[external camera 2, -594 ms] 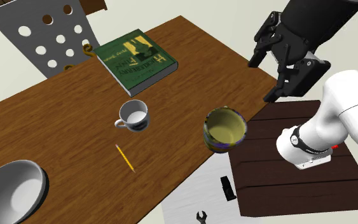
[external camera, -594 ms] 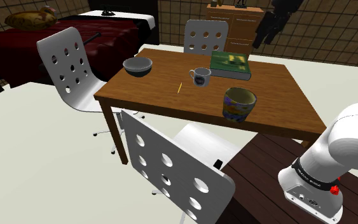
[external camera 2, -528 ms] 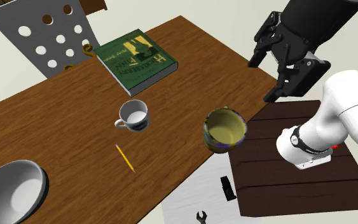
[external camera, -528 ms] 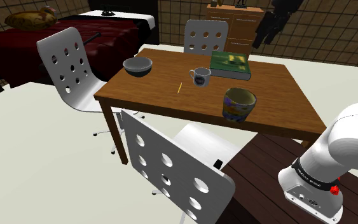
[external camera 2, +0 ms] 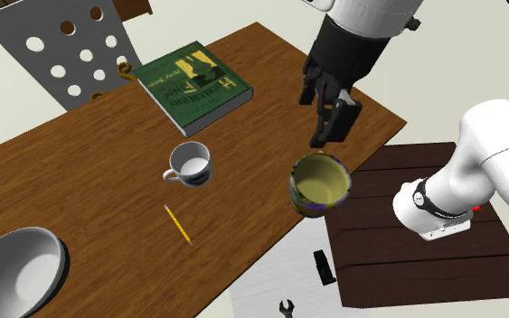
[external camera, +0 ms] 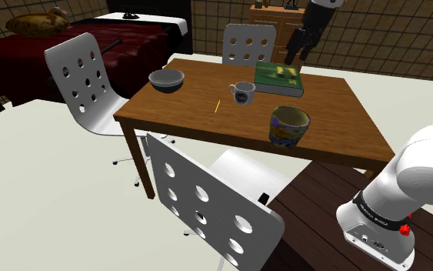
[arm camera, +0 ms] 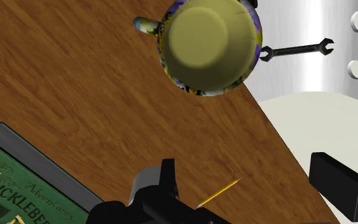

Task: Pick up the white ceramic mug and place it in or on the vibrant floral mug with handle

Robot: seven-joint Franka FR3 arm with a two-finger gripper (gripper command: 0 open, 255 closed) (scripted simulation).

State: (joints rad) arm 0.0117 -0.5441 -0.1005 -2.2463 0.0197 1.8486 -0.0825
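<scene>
two mugs apart on table [external camera 2: 80,212], white mug [external camera 2: 190,163], floral mug [external camera 2: 320,183], gripper [external camera 2: 332,126] above table, spread open, empty

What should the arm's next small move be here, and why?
Probably shift the gripper across to above the white mug. The gripper is open and empty, hovering near the floral mug, while the white mug stands untouched on the table, apart from it, beside the green book.

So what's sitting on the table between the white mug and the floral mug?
Nothing: bare tabletop runs between the white mug and floral mug in the second exterior view; the pencil lies off that line.
</scene>
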